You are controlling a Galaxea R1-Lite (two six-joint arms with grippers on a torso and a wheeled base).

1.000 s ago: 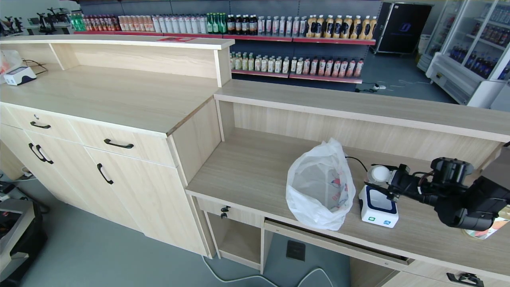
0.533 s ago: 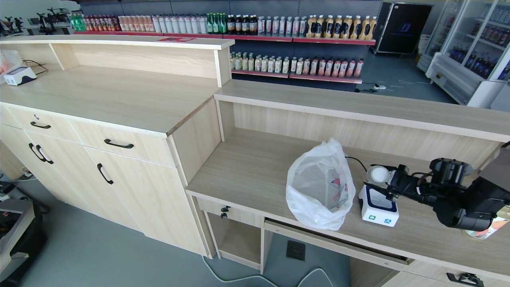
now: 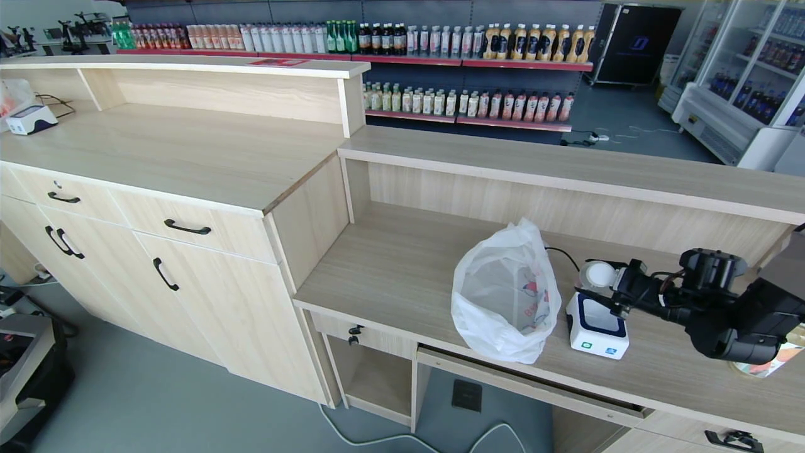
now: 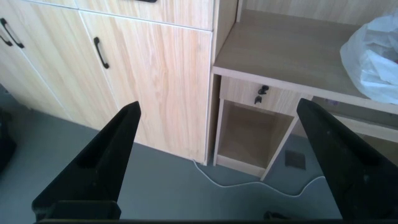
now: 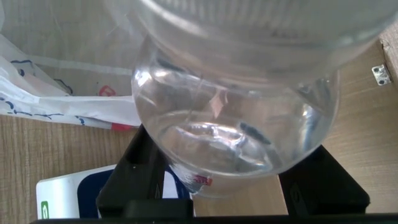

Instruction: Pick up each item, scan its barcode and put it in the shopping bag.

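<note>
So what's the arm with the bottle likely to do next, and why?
Probably swing the clear bottle toward the robot's left, over the open mouth of the shopping bag, and let go there. The right gripper holds the bottle just above the white scanner, so the scan seems under way or done. The bag stands open right beside the scanner on the counter.

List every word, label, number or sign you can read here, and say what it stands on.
No text here is clear enough to quote.
shopping bag: red and blue print, too crumpled to read.
scanner: green and blue icons, words too small.
bottle: red label scrap, blurred.
shelf bottles: labels too small.
red sign on the upper counter: too small.
</note>
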